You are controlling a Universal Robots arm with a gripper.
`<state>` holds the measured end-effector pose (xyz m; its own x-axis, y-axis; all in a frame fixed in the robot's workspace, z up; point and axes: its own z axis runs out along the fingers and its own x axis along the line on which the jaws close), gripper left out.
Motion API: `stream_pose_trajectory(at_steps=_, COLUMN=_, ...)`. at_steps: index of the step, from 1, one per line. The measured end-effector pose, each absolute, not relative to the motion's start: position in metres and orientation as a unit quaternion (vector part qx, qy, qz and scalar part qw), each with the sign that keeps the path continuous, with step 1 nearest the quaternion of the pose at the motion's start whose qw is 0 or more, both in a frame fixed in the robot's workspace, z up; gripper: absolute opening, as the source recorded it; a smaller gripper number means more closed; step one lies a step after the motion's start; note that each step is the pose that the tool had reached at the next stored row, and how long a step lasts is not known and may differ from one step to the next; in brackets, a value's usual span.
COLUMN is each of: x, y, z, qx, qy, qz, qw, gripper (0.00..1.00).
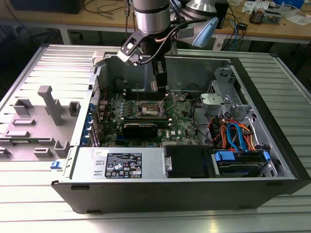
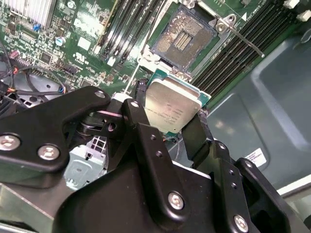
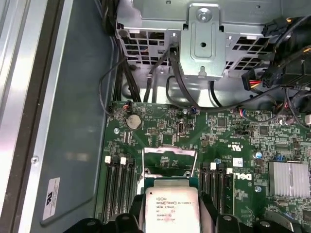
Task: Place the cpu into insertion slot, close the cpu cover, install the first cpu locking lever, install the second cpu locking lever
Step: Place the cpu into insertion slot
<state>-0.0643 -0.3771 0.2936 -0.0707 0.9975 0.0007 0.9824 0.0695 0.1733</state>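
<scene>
My gripper [image 2: 171, 104] is shut on the cpu [image 2: 170, 108], a small square chip with a silver-grey top, pinched by its edges between two black fingers. It hangs tilted above the green motherboard. Just beyond the chip in the second wrist view lies the insertion slot [image 2: 184, 39], open and bare, with a dark centre and a metal rim. The cpu [image 3: 172, 208] also appears in the first wrist view, and past it the cpu cover [image 3: 170, 149] stands open as a thin silver frame. A locking lever [image 2: 245, 41] lies free beside the slot. In the exterior view the gripper [image 1: 160, 80] hovers over the slot [image 1: 148, 110].
Long black memory slots [image 2: 233, 53] flank the socket. A silver heat sink [image 3: 289, 179] and a metal drive cage [image 3: 204, 39] with cables stand nearby. Orange and blue cables [image 1: 233, 133] fill the exterior view's right; a grey plastic piece with upright blocks lies at its left.
</scene>
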Motion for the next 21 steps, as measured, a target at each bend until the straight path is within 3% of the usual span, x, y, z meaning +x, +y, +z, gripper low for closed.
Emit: stream_pose_trajectory(at_steps=21, x=-0.076, y=-0.376, z=0.253, qx=0.705, qy=0.704, qz=0.062, qw=0.062, gripper=0.55)
